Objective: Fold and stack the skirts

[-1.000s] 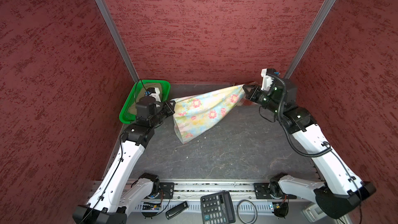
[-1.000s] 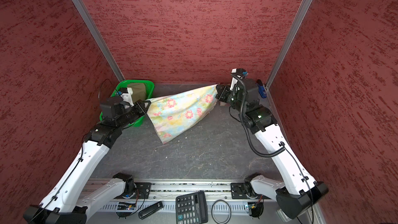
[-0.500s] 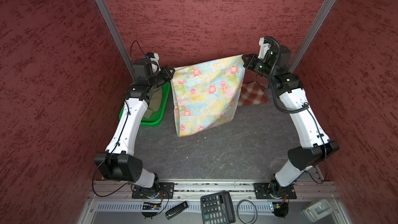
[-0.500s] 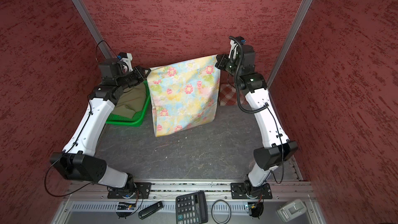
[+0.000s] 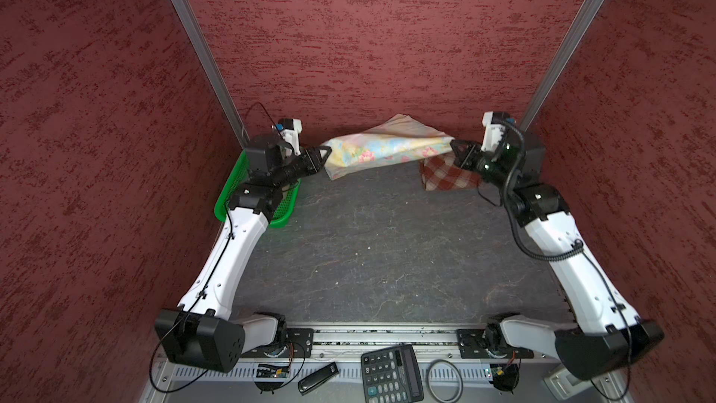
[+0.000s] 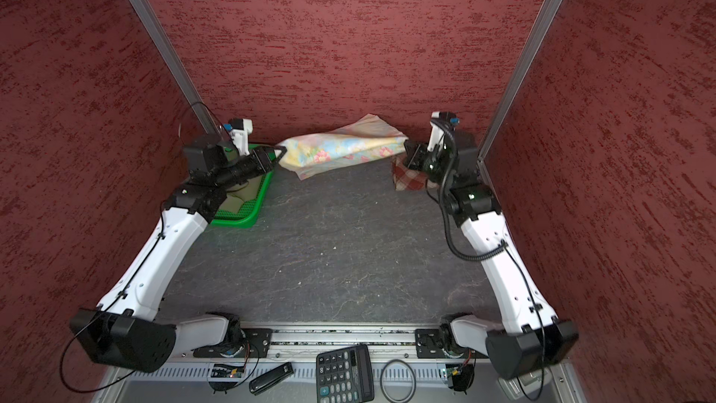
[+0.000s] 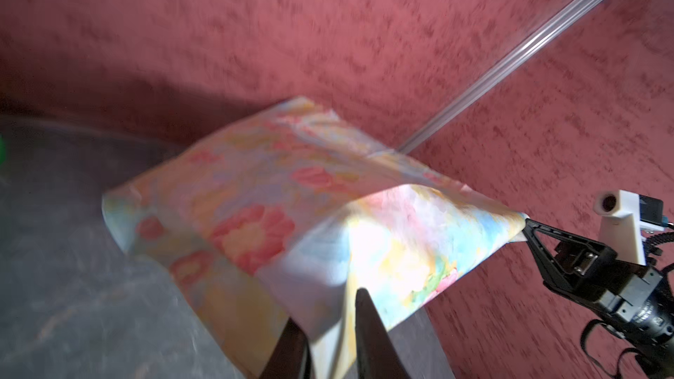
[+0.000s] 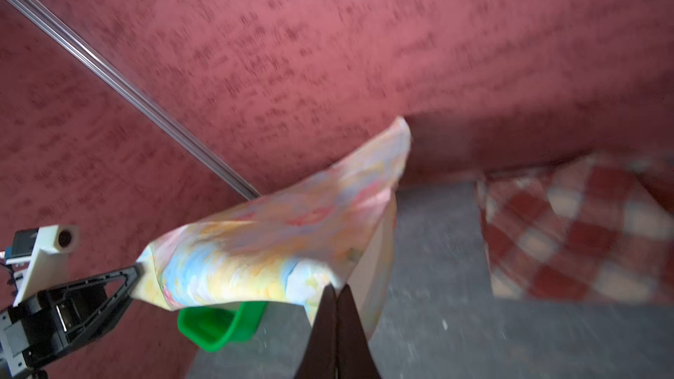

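Swung out: floral skirt [image 5: 383, 145] has swung from its raised, spread hang toward the back wall, still in the air, both arms dropping with it.
At upper left in both top views, the basket [image 5: 228, 188] holds the olive skirt [image 6: 237, 199], partly hidden under the left arm. Left gripper [image 5: 324, 153] sits at the floral skirt's left corner; the left wrist view shows its jaws parted, with cloth hanging between them. At upper centre the floral skirt is stretched between the grippers in mid-air, its free end billowing toward the back wall [image 5: 368, 52]. Right gripper [image 5: 454, 145] has its jaws pressed together, pinching the skirt's right corner clear of the table. At upper right the plaid skirt [image 5: 445, 178] lies folded on the table, just below that gripper. The floral skirt does not touch it.
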Available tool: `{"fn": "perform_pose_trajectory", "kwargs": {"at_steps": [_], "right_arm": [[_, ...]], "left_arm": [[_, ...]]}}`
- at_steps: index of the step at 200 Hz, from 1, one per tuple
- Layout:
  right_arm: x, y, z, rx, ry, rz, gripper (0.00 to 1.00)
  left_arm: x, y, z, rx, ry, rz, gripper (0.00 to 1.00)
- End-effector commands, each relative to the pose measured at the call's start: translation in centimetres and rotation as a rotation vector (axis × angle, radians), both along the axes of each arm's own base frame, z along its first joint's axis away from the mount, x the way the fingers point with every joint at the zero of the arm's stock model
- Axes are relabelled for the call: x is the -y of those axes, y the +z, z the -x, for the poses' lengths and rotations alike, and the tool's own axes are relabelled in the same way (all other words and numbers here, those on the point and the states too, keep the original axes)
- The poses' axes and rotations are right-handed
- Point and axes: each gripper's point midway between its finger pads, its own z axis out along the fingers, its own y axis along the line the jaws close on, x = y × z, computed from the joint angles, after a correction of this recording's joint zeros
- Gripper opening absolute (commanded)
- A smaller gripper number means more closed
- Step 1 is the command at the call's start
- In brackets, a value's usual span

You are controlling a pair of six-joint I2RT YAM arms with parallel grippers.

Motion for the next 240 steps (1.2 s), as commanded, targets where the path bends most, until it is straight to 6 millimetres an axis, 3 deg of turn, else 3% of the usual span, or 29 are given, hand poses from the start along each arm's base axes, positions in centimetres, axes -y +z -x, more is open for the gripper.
{"fn": "perform_pose_trajectory", "kwargs": {"at_steps": [1,7,22,29,39,61,89,108,160,196,240], "right_arm": [[0.1,-10.1,2.2,-0.123,0.006,-0.049,0.09],[0.2,-13.1,3.3,-0.179,0.004,-0.052,0.24],[0.9,-18.7,5.8,-0.304,-0.022,-0.065,0.63],[1.4,-20.5,6.7,-0.352,-0.051,-0.065,0.74],[2.0,-21.5,7.6,-0.386,-0.079,-0.057,0.80],[3.0,-21.6,8.0,-0.425,-0.118,0.010,0.84],[3.2,-20.9,7.0,-0.444,-0.121,0.068,0.84],[2.8,-21.8,6.2,-0.481,-0.100,0.098,0.84],[2.6,-25.4,5.2,-0.581,-0.075,0.184,0.83],[2.2,-26.7,5.3,-0.606,-0.059,0.174,0.81],[1.7,-28.2,5.4,-0.631,-0.044,0.183,0.80]], "left_arm": [[2.2,-9.5,2.6,-0.084,-0.053,-0.054,0.41],[2.8,-12.6,3.9,-0.131,-0.060,-0.070,0.50],[3.5,-18.0,6.5,-0.209,-0.066,-0.096,0.72],[3.6,-19.7,7.4,-0.241,-0.058,-0.101,0.78],[3.6,-21.5,8.5,-0.278,-0.056,-0.110,0.85],[2.5,-23.1,9.2,-0.333,-0.001,-0.174,0.95],[1.1,-23.5,9.2,-0.379,0.069,-0.230,0.97],[1.0,-23.2,8.8,-0.389,0.085,-0.239,0.96],[2.4,-24.0,8.5,-0.466,0.073,-0.288,0.80],[2.7,-26.4,10.1,-0.597,0.086,-0.250,0.70],[4.0,-27.8,11.3,-0.659,0.064,-0.118,0.64]]}}
